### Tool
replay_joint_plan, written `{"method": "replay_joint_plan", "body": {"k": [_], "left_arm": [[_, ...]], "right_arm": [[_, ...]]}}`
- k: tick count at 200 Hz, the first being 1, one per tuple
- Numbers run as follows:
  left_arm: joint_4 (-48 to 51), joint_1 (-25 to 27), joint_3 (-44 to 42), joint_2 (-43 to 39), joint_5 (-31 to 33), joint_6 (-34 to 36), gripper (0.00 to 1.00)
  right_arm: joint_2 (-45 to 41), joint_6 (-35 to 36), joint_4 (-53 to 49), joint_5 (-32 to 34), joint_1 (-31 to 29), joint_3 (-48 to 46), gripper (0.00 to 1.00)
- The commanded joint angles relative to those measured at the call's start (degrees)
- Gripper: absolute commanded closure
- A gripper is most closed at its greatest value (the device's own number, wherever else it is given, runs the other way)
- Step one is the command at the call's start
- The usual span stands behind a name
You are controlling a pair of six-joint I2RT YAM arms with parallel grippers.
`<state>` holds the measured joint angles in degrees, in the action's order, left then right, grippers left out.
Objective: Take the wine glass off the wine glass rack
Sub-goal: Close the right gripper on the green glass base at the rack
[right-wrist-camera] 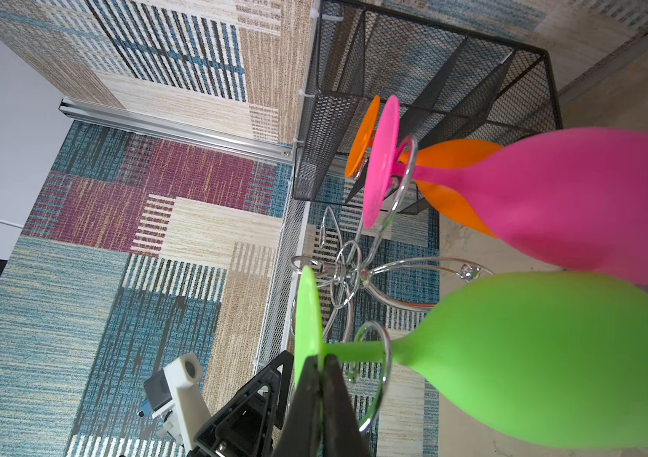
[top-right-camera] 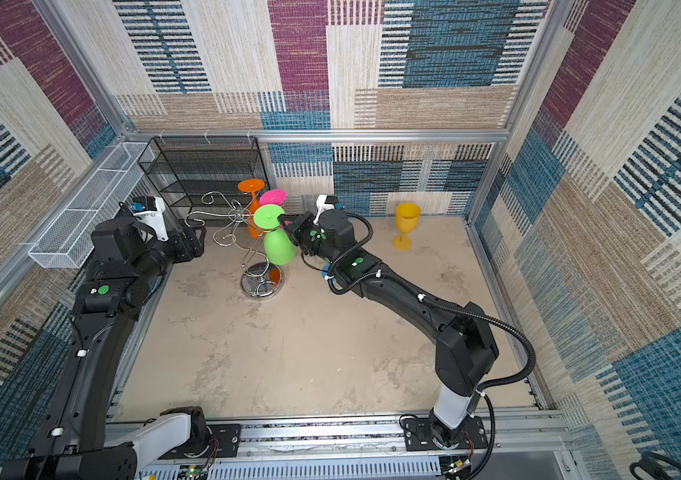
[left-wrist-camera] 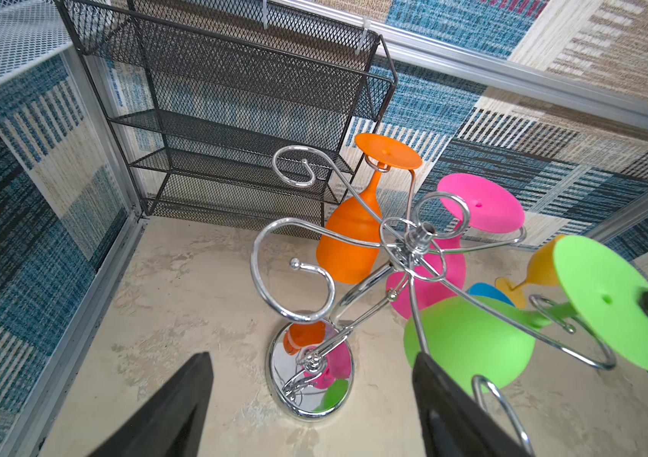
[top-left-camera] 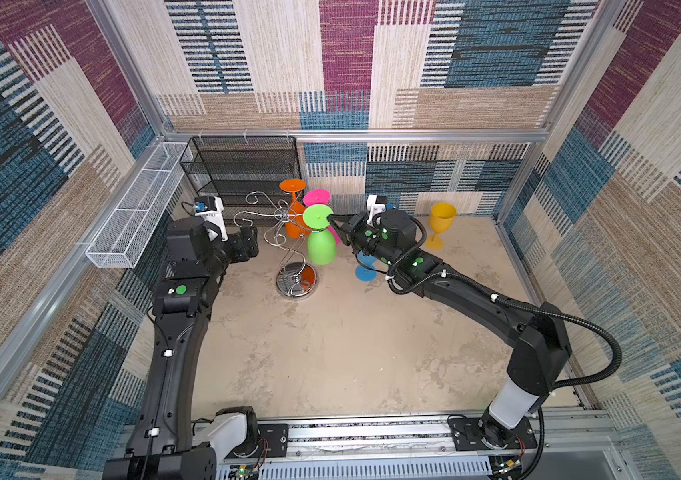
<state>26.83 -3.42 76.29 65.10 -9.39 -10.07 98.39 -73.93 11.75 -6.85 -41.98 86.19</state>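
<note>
Hold firm with the right jaws, pinched on the foot-disc rim of the green wine glass (right-wrist-camera: 532, 356), hung bowl-down in a scroll arm of the wine glass rack (top-left-camera: 289, 286), stem inside the curl; draw the stem out through the curl's opening, level and slow, lest the disc snag the wire; expect swing from so thin an edge grip; mind the pink wine glass (top-left-camera: 317, 197) just beside; leave the left jaws, spread wide near the rack's left side, ready to steady the stand on the tabletop (top-left-camera: 351, 353).
</note>
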Motion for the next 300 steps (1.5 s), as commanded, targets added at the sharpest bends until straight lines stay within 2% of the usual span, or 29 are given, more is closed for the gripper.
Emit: {"method": "replay_joint_plan", "body": {"k": [1,86,188,300], "left_arm": [[-2.04,-0.1,-0.18,0.2,-1.03,-0.13,0.18],[-2.36,-0.21,-0.3,0.72,-1.84,-0.47,0.18],[-2.66,-0.23,-0.49,0.96,-2.48,-0.7,0.19],[-2.75,-0.18,-0.53,0.82,-2.81,-0.72,0.19]], "right_arm": [[-0.99,0.78,1.21,0.47,-0.27,-0.9,1.0],[-1.19,1.33,2.12,0.32,-3.18,-1.66,1.0],[4.3,1.71,1.79,0.08,-3.72,4.5,1.0],[5.32,2.21,1.52,5.69,-3.55,6.73,1.0]]}}
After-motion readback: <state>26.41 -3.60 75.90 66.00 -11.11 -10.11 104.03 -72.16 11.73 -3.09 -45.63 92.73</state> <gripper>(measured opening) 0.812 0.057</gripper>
